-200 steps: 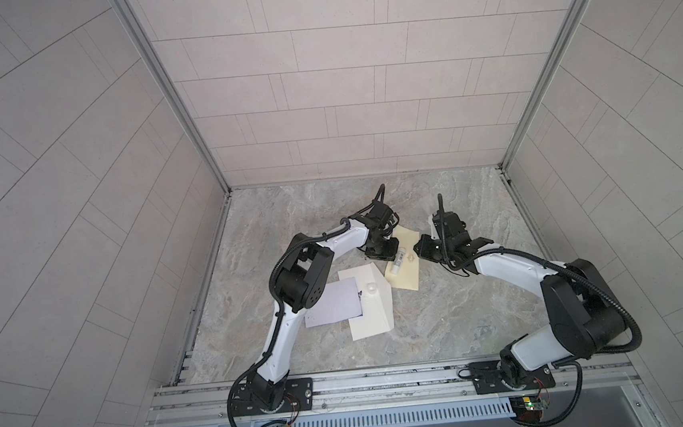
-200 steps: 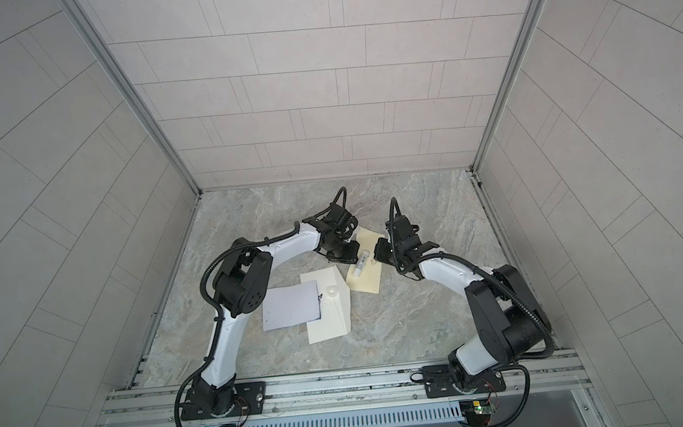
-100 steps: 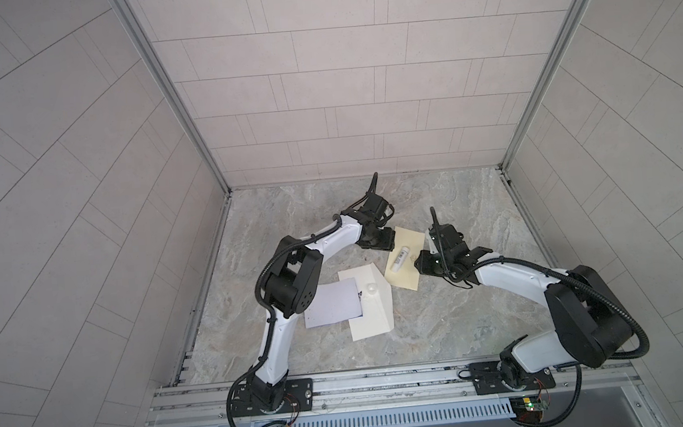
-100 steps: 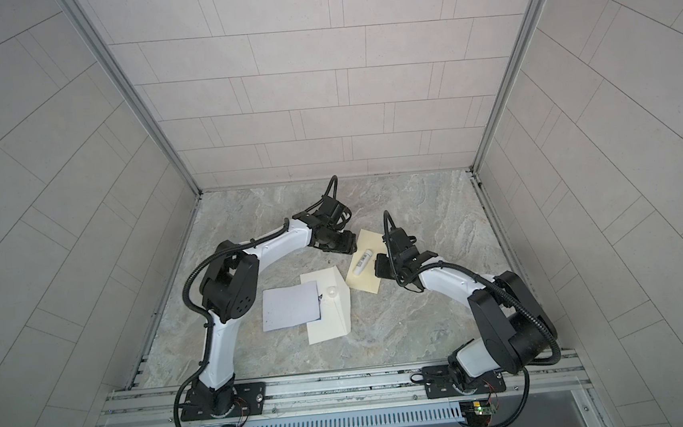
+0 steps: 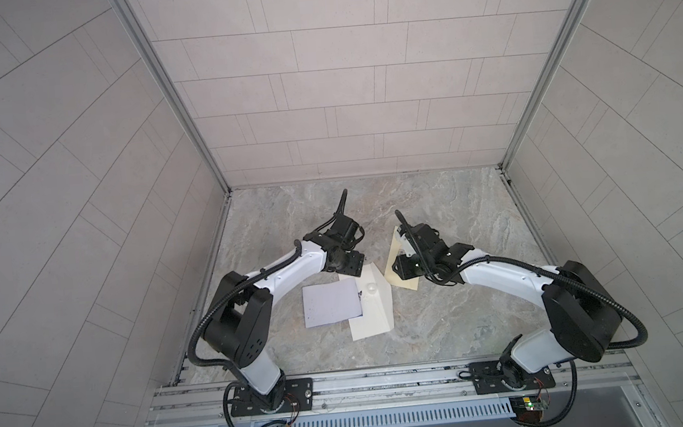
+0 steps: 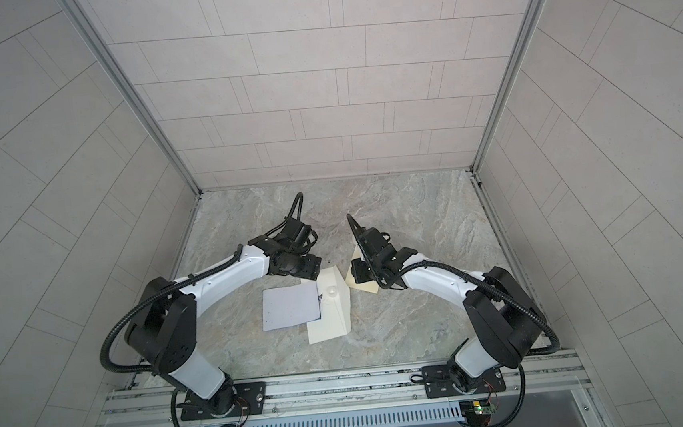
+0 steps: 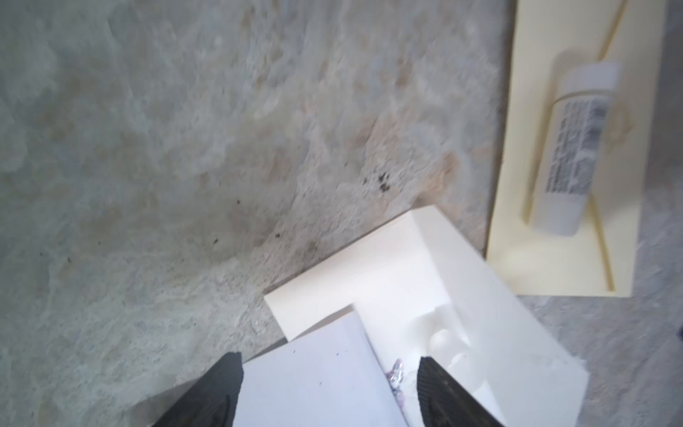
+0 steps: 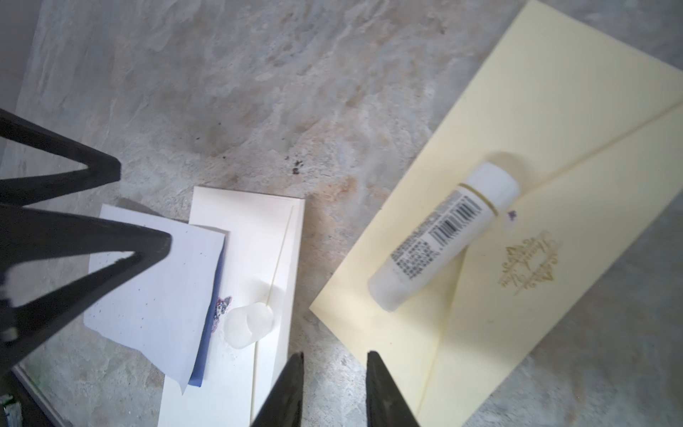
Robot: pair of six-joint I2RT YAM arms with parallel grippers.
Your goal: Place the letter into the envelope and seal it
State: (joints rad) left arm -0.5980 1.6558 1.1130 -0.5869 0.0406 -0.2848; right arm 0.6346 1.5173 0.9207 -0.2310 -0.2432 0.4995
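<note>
Left tool (image 7: 329, 368) is seen spread wide, empty, over the letter (image 7: 295, 392); right tool (image 8: 334, 369) is held parted, empty, near the glue stick (image 8: 443, 236).

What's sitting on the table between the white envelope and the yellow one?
Nothing: just a narrow strip of bare table separates the white envelope from the yellow envelope, clearest in the right wrist view.

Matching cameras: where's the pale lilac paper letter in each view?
In a top view: pale lilac paper letter, slightly below picture centre.
In a top view: letter, likewise.
Left wrist: letter between the left hand's fingertips.
Right wrist: letter partly behind the left hand.
Shared landmark: white paper envelope under its edge.
</note>
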